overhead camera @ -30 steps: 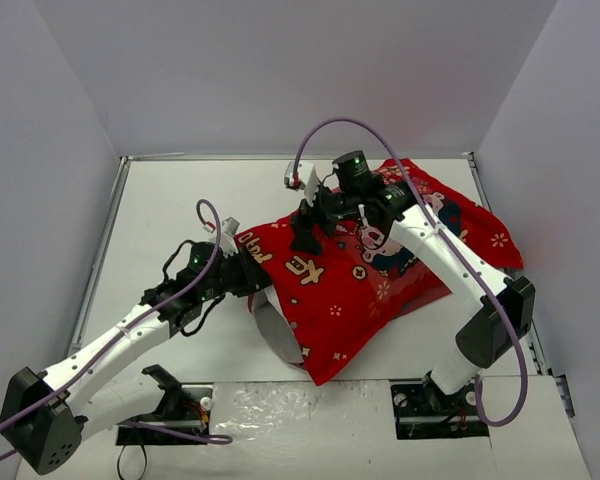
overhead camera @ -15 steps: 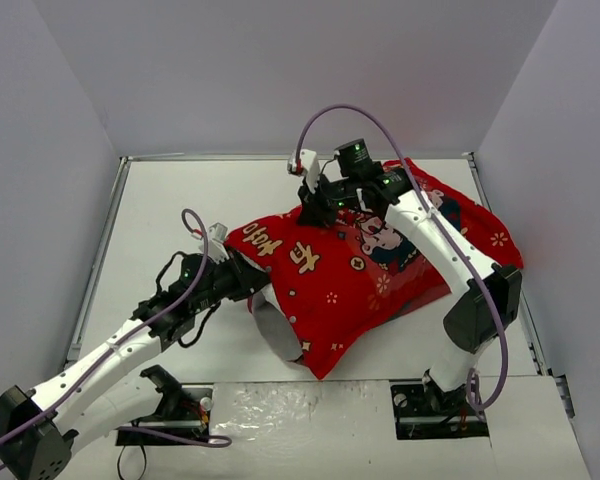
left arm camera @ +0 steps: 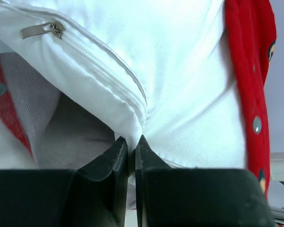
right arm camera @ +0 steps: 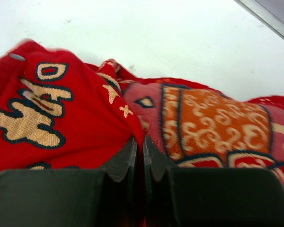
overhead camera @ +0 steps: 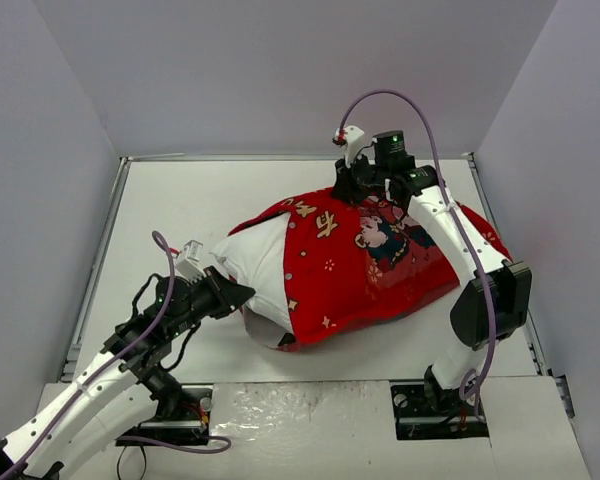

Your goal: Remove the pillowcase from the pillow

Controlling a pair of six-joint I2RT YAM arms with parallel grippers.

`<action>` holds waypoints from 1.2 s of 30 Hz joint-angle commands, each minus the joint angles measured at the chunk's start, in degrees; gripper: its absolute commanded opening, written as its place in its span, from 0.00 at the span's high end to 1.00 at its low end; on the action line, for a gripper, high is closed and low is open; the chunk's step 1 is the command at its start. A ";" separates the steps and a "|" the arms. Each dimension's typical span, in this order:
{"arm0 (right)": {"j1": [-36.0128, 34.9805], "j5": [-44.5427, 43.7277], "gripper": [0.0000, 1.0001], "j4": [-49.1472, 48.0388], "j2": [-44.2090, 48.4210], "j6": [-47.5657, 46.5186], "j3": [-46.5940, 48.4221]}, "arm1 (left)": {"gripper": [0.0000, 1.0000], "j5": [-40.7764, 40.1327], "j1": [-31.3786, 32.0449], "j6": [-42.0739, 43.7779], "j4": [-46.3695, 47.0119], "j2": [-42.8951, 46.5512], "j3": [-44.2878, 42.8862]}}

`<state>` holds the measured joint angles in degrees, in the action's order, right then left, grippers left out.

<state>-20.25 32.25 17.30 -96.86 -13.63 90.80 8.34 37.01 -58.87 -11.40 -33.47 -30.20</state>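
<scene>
The left gripper (left arm camera: 131,142) is clamped on the seamed corner of the pillow (overhead camera: 260,258), apparently to anchor it. The right gripper (right arm camera: 138,142) is pinched shut on a fold of the pillowcase (overhead camera: 375,262) at its far edge, so the two pulls oppose and the cover can slide off. Count: one pillow, lying mid-table (overhead camera: 180,200) with its left end bare and the rest covered; one pillowcase; two grippers.

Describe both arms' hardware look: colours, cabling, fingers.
The left arm and right arm have white link shells and black joints; a lilac cable loops along each. The left gripper and right gripper have black, wedge-shaped fingers. A green light glows near the right wrist.
</scene>
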 commanded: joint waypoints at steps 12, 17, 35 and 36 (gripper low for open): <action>13.64 -16.00 1.00 -13.43 4.39 -7.11 -13.63 | 0.98 -15.70 0.78 3.67 -22.87 14.40 -13.83; 15.42 7.35 1.00 -9.24 10.45 -12.90 -19.08 | 0.98 -23.62 0.69 2.98 -19.39 11.42 -17.09; -0.22 17.94 0.13 23.11 25.49 -37.60 -5.28 | 0.98 -17.31 -13.01 -4.31 -1.88 -23.65 -35.46; -1.71 17.07 0.13 24.43 25.93 -39.79 -6.07 | 0.98 -16.96 -14.15 -5.80 -1.18 -24.61 -35.81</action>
<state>-20.18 52.99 31.64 -71.64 -45.87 85.52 -9.54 26.28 -59.96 -21.50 -57.30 -61.45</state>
